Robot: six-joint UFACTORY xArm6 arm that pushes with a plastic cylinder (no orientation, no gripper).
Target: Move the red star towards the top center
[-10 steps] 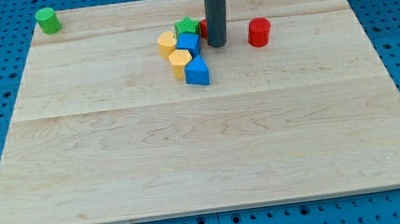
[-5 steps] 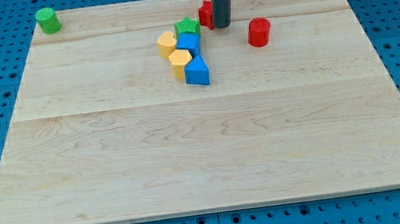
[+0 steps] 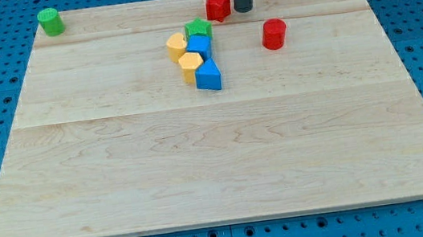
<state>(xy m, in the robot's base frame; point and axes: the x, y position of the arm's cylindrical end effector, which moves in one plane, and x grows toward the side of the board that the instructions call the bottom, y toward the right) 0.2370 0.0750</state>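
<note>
The red star (image 3: 219, 6) lies near the view's top centre of the wooden board (image 3: 215, 150), just above and right of a cluster of blocks. My tip (image 3: 244, 9) stands close to the star's right side, a small gap between them. The dark rod rises out of the view's top edge.
The cluster holds a green star (image 3: 198, 29), two blue blocks (image 3: 199, 45) (image 3: 208, 76) and two yellow blocks (image 3: 177, 45) (image 3: 190, 64). A red cylinder (image 3: 273, 34) stands to the right of it. A green cylinder (image 3: 50, 22) sits in the board's top left corner.
My tip has moved up and to the right along the board. The red star has slid up from beside the green star towards the top edge and now shows in full.
</note>
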